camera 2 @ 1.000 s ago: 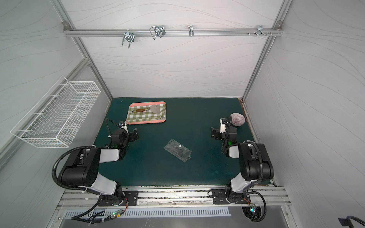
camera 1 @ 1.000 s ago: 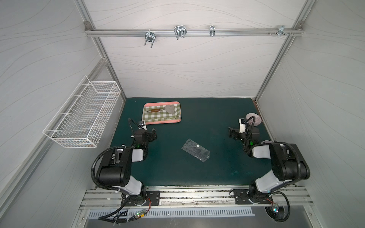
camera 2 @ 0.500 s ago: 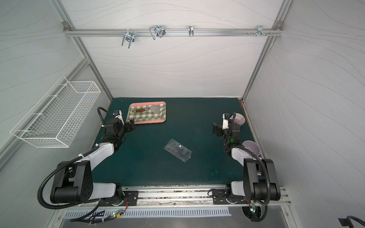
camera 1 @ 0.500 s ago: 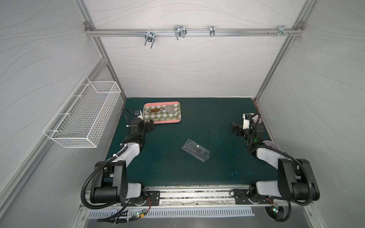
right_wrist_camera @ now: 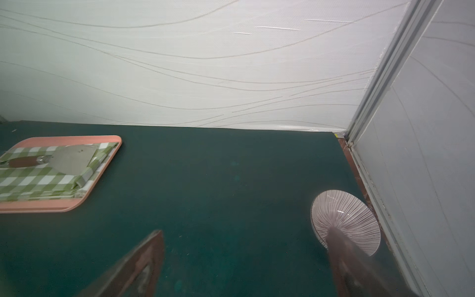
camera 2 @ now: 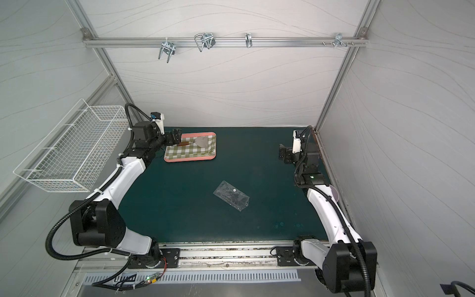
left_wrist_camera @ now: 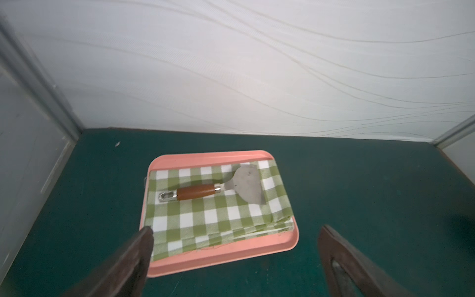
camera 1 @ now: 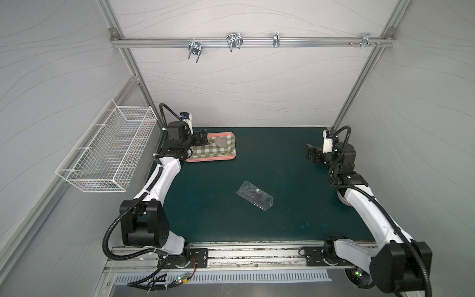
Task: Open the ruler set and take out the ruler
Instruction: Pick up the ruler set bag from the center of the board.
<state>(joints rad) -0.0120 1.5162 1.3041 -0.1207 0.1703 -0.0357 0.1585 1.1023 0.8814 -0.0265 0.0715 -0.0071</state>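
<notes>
The ruler set (camera 1: 254, 196) lies flat on the green surface (camera 1: 282, 218), about midway between the two arms and well apart from both. In both top views its long axis runs on a slant, one short end pointing toward the far left and the pink tray (camera 1: 210, 158), the other toward the near right. Its white snap button (camera 2: 234, 189) sits by the farther long edge, and the faint dark print shows through the clear plastic. The left pincer (left_wrist_camera: 236, 228) hovers at the tray's left end with its jaws spread wide and nothing between them. The right pincer (right_wrist_camera: 245, 232) hangs over the far right of the surface, near a ribbed dish (right_wrist_camera: 344, 213), equally wide and empty.
</notes>
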